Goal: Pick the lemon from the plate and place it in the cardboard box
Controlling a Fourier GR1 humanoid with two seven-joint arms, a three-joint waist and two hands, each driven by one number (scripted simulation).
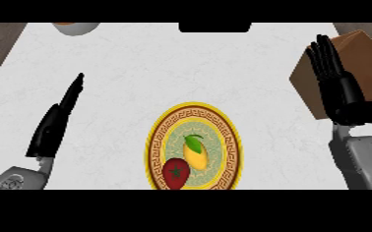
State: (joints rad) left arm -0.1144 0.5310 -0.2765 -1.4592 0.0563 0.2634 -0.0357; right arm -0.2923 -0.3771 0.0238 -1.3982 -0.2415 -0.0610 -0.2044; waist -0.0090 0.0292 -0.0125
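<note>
A yellow lemon (195,154) with a green leaf lies on a round plate (222,128) with a gold patterned rim, at the lower middle of the counter. A red fruit (176,172) sits just left and below it on the same plate. The brown cardboard box (356,49) stands at the right edge, partly behind my right hand (335,81), which is open with straight fingers pointing up, well right of the plate. At the left, my left hand (56,123) is open too, fingers straight, apart from the plate.
A bowl-like object (76,27) shows at the top left, cut by the view. A dark object (214,27) sits at the top middle edge. White counter lies between the plate and both hands.
</note>
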